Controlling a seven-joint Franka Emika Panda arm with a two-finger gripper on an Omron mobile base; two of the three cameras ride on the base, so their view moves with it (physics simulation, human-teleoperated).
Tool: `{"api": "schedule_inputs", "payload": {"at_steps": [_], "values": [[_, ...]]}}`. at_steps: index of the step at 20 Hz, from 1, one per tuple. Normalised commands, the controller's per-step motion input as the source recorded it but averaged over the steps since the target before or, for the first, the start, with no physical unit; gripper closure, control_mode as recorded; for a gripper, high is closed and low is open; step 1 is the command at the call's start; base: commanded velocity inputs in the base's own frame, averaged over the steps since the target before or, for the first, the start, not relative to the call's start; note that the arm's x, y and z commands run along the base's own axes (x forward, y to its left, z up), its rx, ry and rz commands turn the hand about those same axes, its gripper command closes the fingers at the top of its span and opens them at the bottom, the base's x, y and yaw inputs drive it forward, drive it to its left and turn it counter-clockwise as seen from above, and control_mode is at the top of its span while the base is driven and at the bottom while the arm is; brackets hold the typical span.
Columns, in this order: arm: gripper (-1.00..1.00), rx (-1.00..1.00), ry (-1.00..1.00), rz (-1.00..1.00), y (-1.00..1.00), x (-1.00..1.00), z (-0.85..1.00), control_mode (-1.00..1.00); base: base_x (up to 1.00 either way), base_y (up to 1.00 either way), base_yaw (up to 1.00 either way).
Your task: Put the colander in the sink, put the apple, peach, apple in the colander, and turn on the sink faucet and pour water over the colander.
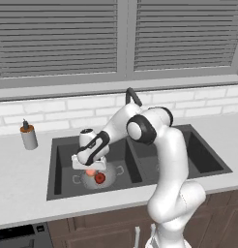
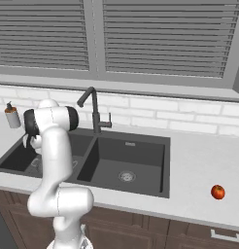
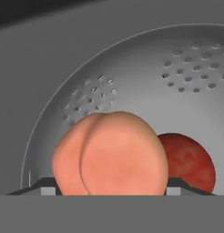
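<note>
While the end effector (image 1: 90,167) hangs over the colander (image 1: 111,178) in the left sink (image 1: 58,167) basin, its fingers stand wide around the peach (image 3: 111,154); an apple (image 3: 189,163) sits at three o'clock, another on the worktop (image 2: 199,160).

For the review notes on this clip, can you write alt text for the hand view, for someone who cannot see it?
A pale orange peach sits between the gripper fingertips, low inside the silvery perforated colander. A red apple lies in the colander just behind the peach, to its right in the picture and partly hidden by it.
</note>
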Motion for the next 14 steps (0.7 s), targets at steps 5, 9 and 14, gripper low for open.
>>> {"api": "schedule_inputs", "payload": {"at_steps": [5,9,14], "values": [[-1.0,0.0,0.0,-0.07,-0.02,-0.17,0.0,-1.0,0.0,0.0,0.0],[-1.0,0.0,0.0,-0.07,-0.05,-0.21,0.0,-1.0,0.0,0.0,0.0],[-1.0,0.0,-0.08,0.0,-0.06,-0.21,0.27,-1.0,0.0,0.0,0.0]]}}
